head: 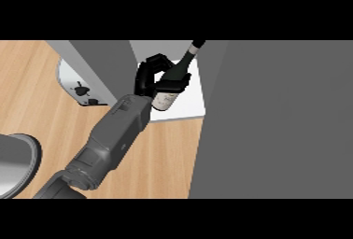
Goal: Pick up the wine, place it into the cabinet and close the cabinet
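Wine bottle (172, 79) sits in the curl of one black hand (153, 77), held over the white cabinet floor (189, 109) between the grey cabinet wall (103, 60) on the view's left and the broad grey panel (276, 121) on its right, most likely the open door; its long axis is tilted, neck and cap pointing up and to the view's right toward the cabinet's back, labelled base lying nearest the wrist; fingers wrap the shoulder and body of the bottle, thumb on the far side, pinching it rather than spread. Which arm this is cannot be told for certain; by its entry from the lower left it looks like the left, and no other hand shows. Judged from this, the bottle must be set upright on the white floor; the door is still to be swung shut. A grey round rim (17, 163) lies well apart on the wooden counter (41, 93).
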You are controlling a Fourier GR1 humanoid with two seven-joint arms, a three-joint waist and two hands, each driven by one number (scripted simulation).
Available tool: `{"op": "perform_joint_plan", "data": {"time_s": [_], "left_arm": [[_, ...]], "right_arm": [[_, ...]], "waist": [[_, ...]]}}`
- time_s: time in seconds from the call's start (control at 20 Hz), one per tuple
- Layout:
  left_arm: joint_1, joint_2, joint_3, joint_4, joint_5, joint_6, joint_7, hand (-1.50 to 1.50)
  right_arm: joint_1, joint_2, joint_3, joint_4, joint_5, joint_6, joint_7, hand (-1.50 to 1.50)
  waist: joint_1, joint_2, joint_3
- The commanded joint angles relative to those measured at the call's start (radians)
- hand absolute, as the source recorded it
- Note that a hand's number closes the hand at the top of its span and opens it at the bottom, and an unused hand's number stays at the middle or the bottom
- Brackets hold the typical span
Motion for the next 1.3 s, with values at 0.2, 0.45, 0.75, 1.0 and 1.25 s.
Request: {"op": "perform_joint_plan", "data": {"time_s": [0.2,0.45,0.75,1.0,1.25], "left_arm": [[-0.060,0.009,0.030,0.106,-0.015,0.050,-0.066,1.50],[-0.103,0.041,0.023,0.145,-0.039,0.077,-0.078,-1.50],[-0.100,0.064,0.018,0.194,-0.059,0.125,-0.100,-1.50],[-0.159,0.061,0.032,0.199,-0.052,0.149,-0.077,-1.50],[-0.138,0.070,0.062,0.162,-0.026,0.014,-0.141,-1.50]], "right_arm": [[0.050,-0.002,0.037,-0.131,-0.045,0.020,0.023,-1.50],[0.058,-0.003,0.016,-0.113,-0.062,0.034,-0.011,-1.50],[0.075,-0.008,0.020,-0.109,-0.065,0.054,-0.043,-1.50],[0.055,-0.006,0.007,-0.084,-0.076,0.073,-0.057,-1.50],[0.087,-0.004,0.028,-0.084,-0.056,0.070,-0.076,-1.50]], "waist": [[-0.010,0.006,0.000],[-0.022,0.012,0.000],[-0.024,0.013,0.000],[-0.031,0.020,0.000],[-0.028,0.015,-0.001]]}}
